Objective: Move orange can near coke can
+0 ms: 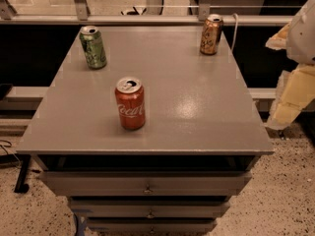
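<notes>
The orange can (211, 34) stands upright at the far right corner of the grey cabinet top (197, 107). The coke can (130, 103) stands upright left of the middle, nearer the front edge. The two cans are well apart. My gripper (294, 90) shows as a pale white and yellowish shape at the right edge of the view, beyond the right side of the cabinet top and off to the right of the orange can. It touches no can.
A green can (93, 46) stands upright at the far left of the top. Drawers (147, 186) run below the front edge. A rail (147, 19) and a dark gap lie behind the cabinet. Speckled floor lies on both sides.
</notes>
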